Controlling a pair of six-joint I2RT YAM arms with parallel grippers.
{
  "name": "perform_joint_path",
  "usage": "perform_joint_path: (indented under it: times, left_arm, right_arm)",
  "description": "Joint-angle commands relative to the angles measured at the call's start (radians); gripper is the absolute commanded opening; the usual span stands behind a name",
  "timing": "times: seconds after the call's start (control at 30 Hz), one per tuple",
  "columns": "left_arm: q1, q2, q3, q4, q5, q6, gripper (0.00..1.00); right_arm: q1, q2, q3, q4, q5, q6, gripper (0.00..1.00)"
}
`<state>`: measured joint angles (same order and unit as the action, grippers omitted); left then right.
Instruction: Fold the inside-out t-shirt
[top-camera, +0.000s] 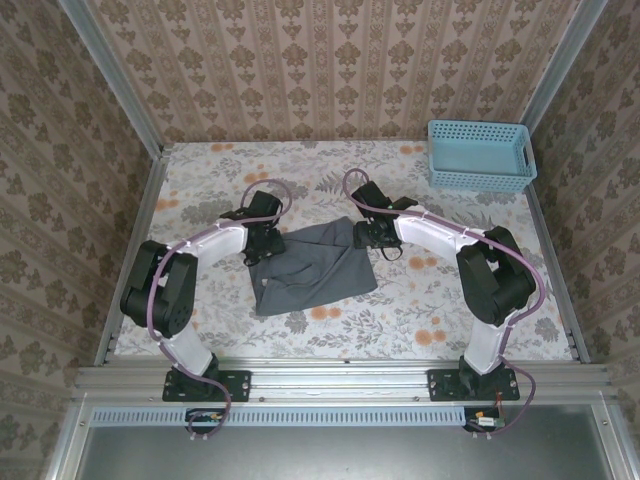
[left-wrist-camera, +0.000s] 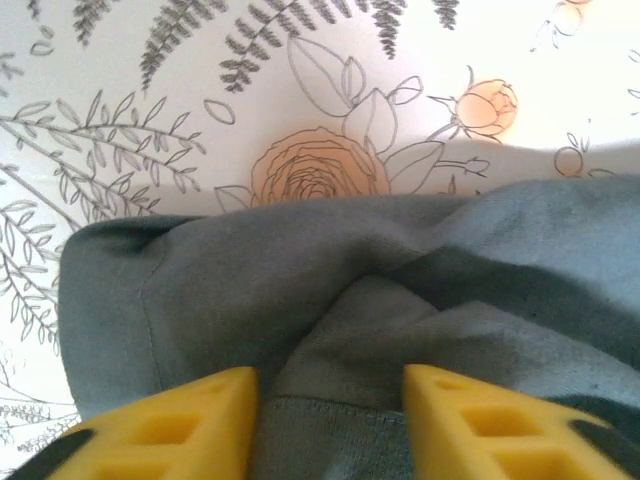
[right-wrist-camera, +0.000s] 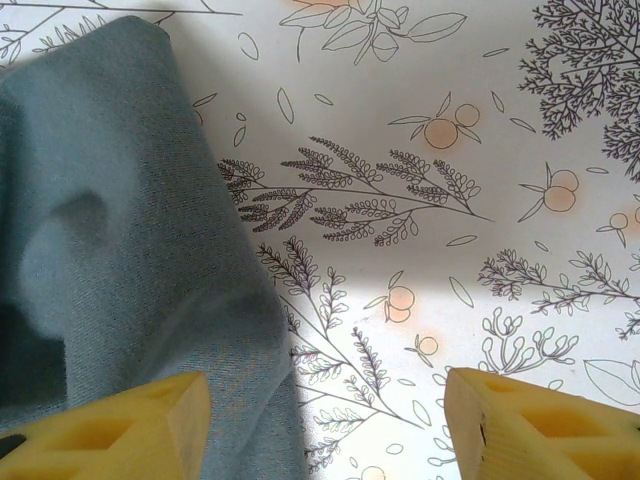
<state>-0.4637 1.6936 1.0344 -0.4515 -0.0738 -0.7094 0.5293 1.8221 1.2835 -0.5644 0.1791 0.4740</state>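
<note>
With the slate-grey t-shirt (top-camera: 312, 268) bunched mid-tabletop (top-camera: 450, 315) between both arms, I'd want the left pincer (left-wrist-camera: 330, 395), straddling a raised fold with its grip impossible to tell, biting 1 layer, and the open right pincer (right-wrist-camera: 325, 405) shifted over the shirt's edge.

You are seeing the t-shirt (top-camera: 312, 268) lying on the surface (top-camera: 440, 310) between the left gripper (top-camera: 263, 248) and the right gripper (top-camera: 378, 240), with the basket (top-camera: 481, 156) sitting far right.

Overhead: bright, even, diffuse light; soft shadows beneath arms (top-camera: 215, 243) on table (top-camera: 420, 300). Ahead of left claw (left-wrist-camera: 330, 410) table washed out, glare toward far right; t-shirt (left-wrist-camera: 250, 280) folds shadowed between blurred yellow fingers (left-wrist-camera: 190, 425). Ahead of right claw (right-wrist-camera: 325, 420) soft shadow band crosses table; fingers out of focus
</note>
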Motion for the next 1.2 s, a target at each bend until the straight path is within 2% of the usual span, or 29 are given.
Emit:
perform_joint_path:
  times: [0.0, 0.13, 0.3, 0.43, 0.63, 0.67, 0.73, 0.83, 0.9, 0.97, 1.0, 1.1, 1.17]
  left_arm:
    - [0.002, -0.01, -0.002, 0.008, 0.014, 0.014, 0.34]
    - [0.032, -0.035, 0.015, -0.014, -0.006, 0.029, 0.15]
    - [0.043, -0.153, 0.007, -0.028, -0.044, 0.049, 0.06]
    - [0.068, -0.265, -0.069, 0.045, -0.045, 0.032, 0.06]
    - [0.187, -0.223, -0.131, 0.089, 0.046, 0.014, 0.05]
    - [0.203, -0.205, -0.133, 0.09, 0.048, 0.019, 0.1]
    - [0.229, -0.146, -0.106, 0.089, 0.07, 0.048, 0.27]
    - [0.241, -0.037, 0.004, 0.013, 0.127, 0.106, 0.42]
    - [0.225, -0.012, 0.068, -0.075, 0.092, 0.131, 0.49]
    - [0.182, -0.071, 0.066, -0.122, -0.003, 0.141, 0.63]
    - [0.158, -0.107, 0.057, -0.139, -0.042, 0.142, 0.66]
    - [0.063, -0.237, 0.021, -0.239, -0.167, 0.094, 0.71]
    - [-0.024, -0.32, -0.029, -0.282, -0.199, 0.038, 0.72]
  right_arm:
    - [0.001, -0.019, 0.008, -0.023, 0.017, -0.008, 0.65]
    - [0.001, -0.013, 0.014, -0.024, 0.022, -0.012, 0.65]
    - [-0.001, 0.026, 0.031, -0.03, 0.022, -0.014, 0.65]
    - [-0.008, 0.063, 0.038, -0.019, 0.022, -0.011, 0.65]
    - [-0.008, 0.096, 0.04, -0.005, 0.019, -0.006, 0.65]
    - [-0.008, 0.098, 0.039, -0.005, 0.023, -0.006, 0.65]
    - [-0.008, 0.097, 0.036, 0.001, 0.022, -0.01, 0.65]
    - [-0.006, 0.094, 0.037, 0.003, 0.017, -0.012, 0.65]
    - [-0.005, 0.083, 0.036, 0.0, 0.015, -0.012, 0.64]
    - [-0.003, 0.059, 0.026, 0.003, 0.019, -0.014, 0.65]
    - [-0.002, 0.052, 0.021, 0.002, 0.019, -0.015, 0.65]
    - [0.001, 0.022, 0.014, -0.009, 0.019, -0.016, 0.65]
    - [0.006, 0.006, 0.009, -0.009, 0.018, -0.016, 0.65]
